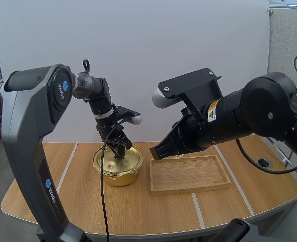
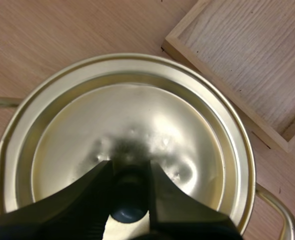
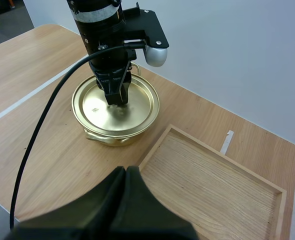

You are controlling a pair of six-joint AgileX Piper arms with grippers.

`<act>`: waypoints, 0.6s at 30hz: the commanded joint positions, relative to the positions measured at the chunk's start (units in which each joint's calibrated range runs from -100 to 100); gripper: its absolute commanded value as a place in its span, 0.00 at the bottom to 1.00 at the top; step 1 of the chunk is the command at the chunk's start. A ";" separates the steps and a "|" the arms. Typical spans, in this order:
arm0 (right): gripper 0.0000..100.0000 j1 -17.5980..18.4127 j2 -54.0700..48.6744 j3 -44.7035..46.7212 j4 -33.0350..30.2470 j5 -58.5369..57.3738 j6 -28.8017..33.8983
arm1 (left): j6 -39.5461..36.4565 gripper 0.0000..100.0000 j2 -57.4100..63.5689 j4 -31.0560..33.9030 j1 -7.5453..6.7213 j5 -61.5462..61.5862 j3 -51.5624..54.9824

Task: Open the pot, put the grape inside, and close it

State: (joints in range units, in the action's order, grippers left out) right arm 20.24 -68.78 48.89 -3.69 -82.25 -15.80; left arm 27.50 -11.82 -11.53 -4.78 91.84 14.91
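With left end effector (image 2: 130,170) pinched on the dark knob (image 2: 129,205) of the lid (image 2: 137,115), seated on the pot (image 1: 119,177) on the counter (image 1: 138,212), lift straight up, untilted, until clear of the rim. Mind the tray (image 1: 189,190) just beside the pot and right end effector (image 1: 157,151), closed on nothing, above the tray corner nearest the pot. Swing toward bare counter on the pot's other side.
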 commanded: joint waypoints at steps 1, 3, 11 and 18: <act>0.00 -0.01 -0.31 -0.10 -0.41 1.03 0.10 | 0.52 0.00 -0.89 -1.49 -0.17 0.00 0.15; 0.00 -0.01 -0.31 -0.10 -0.41 1.03 0.10 | 0.52 0.00 -0.89 -1.49 -0.17 0.00 0.15; 0.00 -0.01 -0.31 -0.10 -0.41 1.03 0.10 | 0.53 0.48 -0.68 -1.59 -0.17 2.96 0.02; 0.00 -0.01 -0.31 -0.10 -0.41 1.03 0.10 | 0.53 1.00 -0.68 -1.87 -0.17 8.16 0.02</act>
State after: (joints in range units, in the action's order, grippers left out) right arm 20.24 -68.78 48.89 -3.69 -82.25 -15.80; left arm 28.01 -12.12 -13.02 -4.78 96.54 14.67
